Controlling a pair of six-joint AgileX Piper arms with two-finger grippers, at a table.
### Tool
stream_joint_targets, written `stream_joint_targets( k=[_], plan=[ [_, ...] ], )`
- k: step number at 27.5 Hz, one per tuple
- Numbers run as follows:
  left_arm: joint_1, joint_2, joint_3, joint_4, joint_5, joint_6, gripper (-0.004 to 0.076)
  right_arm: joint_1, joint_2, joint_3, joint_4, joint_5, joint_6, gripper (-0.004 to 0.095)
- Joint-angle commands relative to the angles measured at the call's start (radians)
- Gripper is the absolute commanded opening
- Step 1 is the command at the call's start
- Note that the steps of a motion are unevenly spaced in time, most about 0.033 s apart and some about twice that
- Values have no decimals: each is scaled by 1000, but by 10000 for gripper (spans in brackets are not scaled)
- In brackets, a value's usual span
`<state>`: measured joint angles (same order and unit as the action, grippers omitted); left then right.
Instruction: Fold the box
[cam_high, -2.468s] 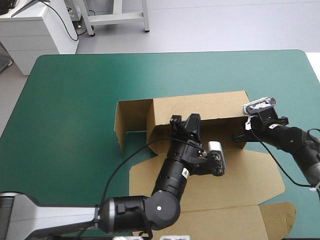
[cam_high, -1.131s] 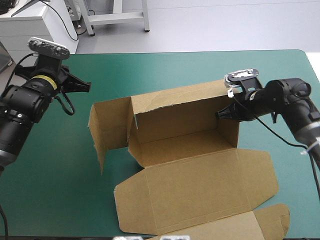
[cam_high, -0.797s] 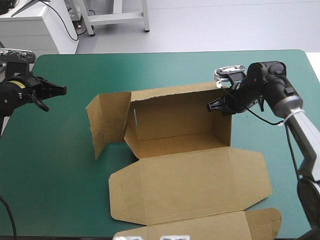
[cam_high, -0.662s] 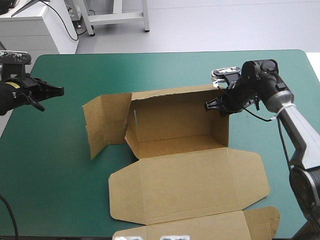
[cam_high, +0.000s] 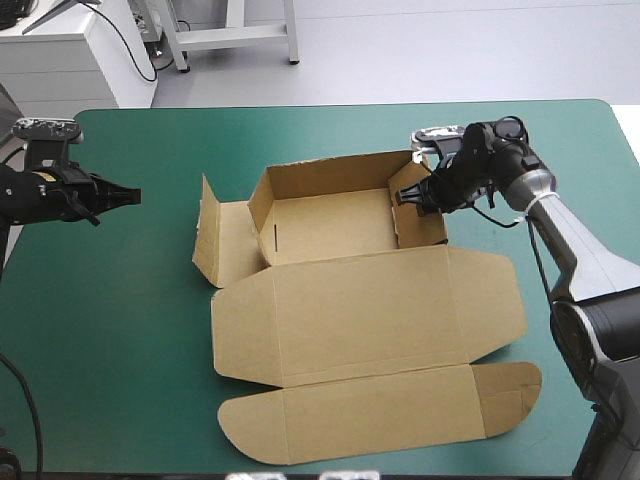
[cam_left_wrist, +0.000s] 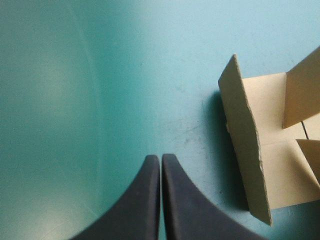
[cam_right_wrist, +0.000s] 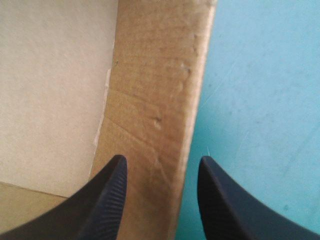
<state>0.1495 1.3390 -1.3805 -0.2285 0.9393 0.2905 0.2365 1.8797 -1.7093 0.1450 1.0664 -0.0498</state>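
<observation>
We find bare teal-green worktop (cam_high: 130, 320) open between the left gripper (cam_high: 133, 196) and the box (cam_high: 320, 225), where the upright left flap (cam_high: 207, 235) is the first thing in the way. The right gripper's (cam_high: 403, 197) fingers (cam_right_wrist: 107, 200) stand apart astride the box's right wall (cam_right_wrist: 155, 85), free cover just outside it. The flat lid (cam_high: 370, 305) fills the near middle of the worktop.

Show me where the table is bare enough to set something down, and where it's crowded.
Bare: the teal-green cover between the left gripper and the raised left flap of the box, the far strip behind its back wall, the near-left corner. Crowded: middle and near-right, under the flat lid; the right gripper straddles the right wall.
</observation>
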Motion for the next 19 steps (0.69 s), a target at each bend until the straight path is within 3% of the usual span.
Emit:
stream_joint_targets(
  k=[1, 4, 19],
  plan=[
    [3, -28, -26, -19, -45, -1, -1, 0, -58, -130, -39, 32, -9, 452],
    [3, -28, -26, -19, -42, -1, -1, 0, -58, -255, -83, 130, -9, 442],
    [3, -28, -26, -18, -15, -1, -1, 0, 25, -311, -53, 179, -6, 416]
  ],
)
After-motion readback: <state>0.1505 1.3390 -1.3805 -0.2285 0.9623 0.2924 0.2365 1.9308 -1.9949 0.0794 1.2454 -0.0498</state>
